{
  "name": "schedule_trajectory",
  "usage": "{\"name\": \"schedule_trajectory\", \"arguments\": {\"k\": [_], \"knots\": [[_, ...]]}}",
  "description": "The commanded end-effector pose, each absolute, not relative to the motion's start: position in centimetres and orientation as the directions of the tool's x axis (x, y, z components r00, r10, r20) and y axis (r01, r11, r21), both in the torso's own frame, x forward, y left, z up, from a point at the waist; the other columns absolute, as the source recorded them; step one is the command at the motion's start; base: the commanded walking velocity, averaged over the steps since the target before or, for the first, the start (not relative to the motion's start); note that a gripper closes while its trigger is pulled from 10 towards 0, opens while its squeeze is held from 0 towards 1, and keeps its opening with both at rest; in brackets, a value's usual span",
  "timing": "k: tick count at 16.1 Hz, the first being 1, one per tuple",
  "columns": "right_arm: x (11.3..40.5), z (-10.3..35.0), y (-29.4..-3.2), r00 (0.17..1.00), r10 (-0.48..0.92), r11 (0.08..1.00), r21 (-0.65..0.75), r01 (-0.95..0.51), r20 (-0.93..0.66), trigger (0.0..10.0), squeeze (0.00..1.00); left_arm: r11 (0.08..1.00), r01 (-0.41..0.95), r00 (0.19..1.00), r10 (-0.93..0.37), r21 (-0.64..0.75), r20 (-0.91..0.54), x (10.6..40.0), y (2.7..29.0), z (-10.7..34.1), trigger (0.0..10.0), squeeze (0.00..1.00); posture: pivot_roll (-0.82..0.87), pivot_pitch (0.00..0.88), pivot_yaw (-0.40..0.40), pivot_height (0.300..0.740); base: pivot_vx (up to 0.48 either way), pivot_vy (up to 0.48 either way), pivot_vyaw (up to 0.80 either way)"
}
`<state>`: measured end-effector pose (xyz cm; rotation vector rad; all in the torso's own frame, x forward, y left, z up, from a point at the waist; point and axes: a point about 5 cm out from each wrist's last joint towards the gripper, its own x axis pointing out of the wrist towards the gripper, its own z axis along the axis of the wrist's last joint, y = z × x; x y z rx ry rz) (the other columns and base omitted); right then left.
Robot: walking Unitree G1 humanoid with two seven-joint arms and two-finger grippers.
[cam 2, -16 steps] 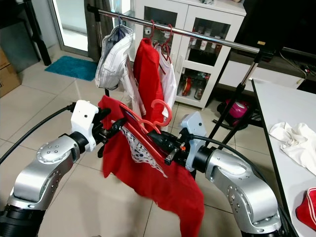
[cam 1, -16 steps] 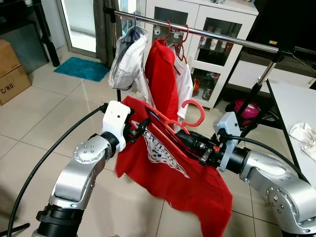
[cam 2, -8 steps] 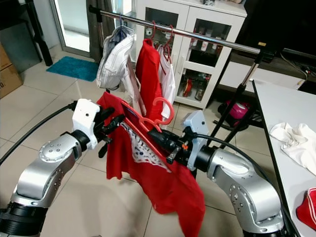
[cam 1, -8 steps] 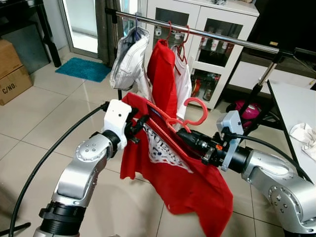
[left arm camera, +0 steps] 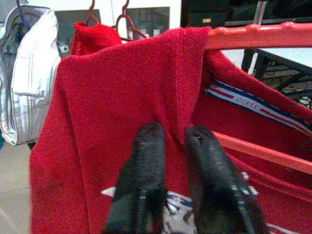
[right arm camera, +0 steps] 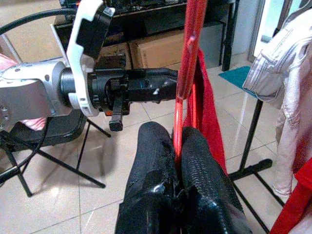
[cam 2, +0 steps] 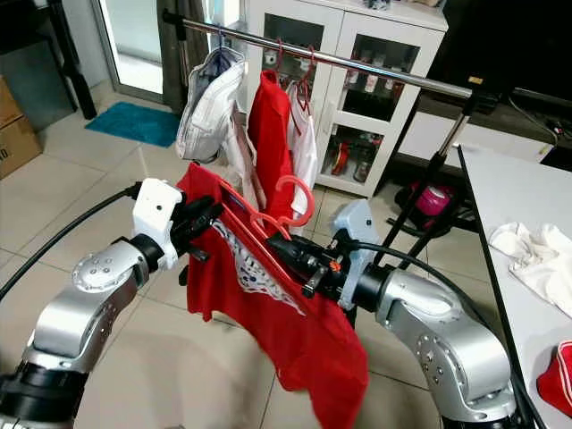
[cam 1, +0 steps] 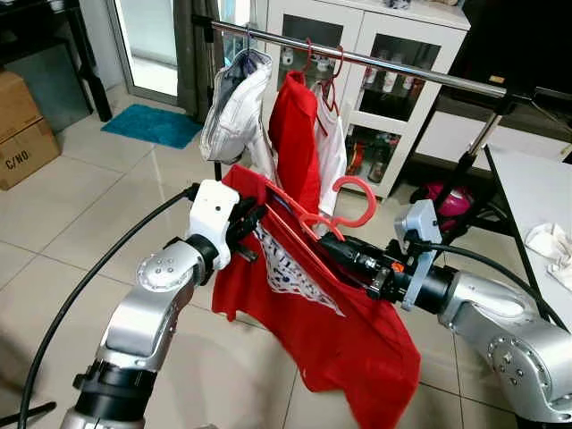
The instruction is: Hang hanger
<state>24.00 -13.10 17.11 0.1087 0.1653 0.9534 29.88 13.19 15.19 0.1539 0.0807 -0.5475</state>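
Lighting: bright, even daylight, strongest from the glass door (cam 1: 147, 40) at upper left. Shadows: soft. Glare: mild on floor tiles (cam 1: 80, 192). Focus: head views sharp; wrist views showed near fingers (left arm camera: 146, 180) blurred.

Coral-red plastic hanger (cam 1: 344, 198), red T-shirt (cam 1: 340, 326) with white and blue printed graphic, silver-white jacket (cam 1: 231, 112) on chrome rail (cam 1: 429, 75), teal mat (cam 1: 152, 124), beige floor tiles (cam 1: 80, 206), white cabinet (cam 1: 375, 40), black gripper fingers (left arm camera: 146, 165).
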Motion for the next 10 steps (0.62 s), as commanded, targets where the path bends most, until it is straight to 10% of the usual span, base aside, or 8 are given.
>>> {"name": "schedule_trajectory", "arguments": {"k": [1,10], "knots": [[23.9,18.2,-13.3,0.559,0.828,0.560,0.138,-0.817,-0.051,0.0,0.00,0.832,0.540,0.841,-0.530,0.125,-0.105,30.1,12.8,15.5,0.0,0.00,-0.13,0.000,-0.084,0.740,0.000,0.000,0.00],[24.6,17.5,-14.2,0.636,0.763,0.646,0.097,-0.757,-0.117,0.0,0.00,0.828,0.545,0.838,-0.543,0.130,-0.052,31.0,13.4,16.1,0.0,0.00,-0.13,0.000,-0.078,0.740,0.000,0.000,0.00]]}}
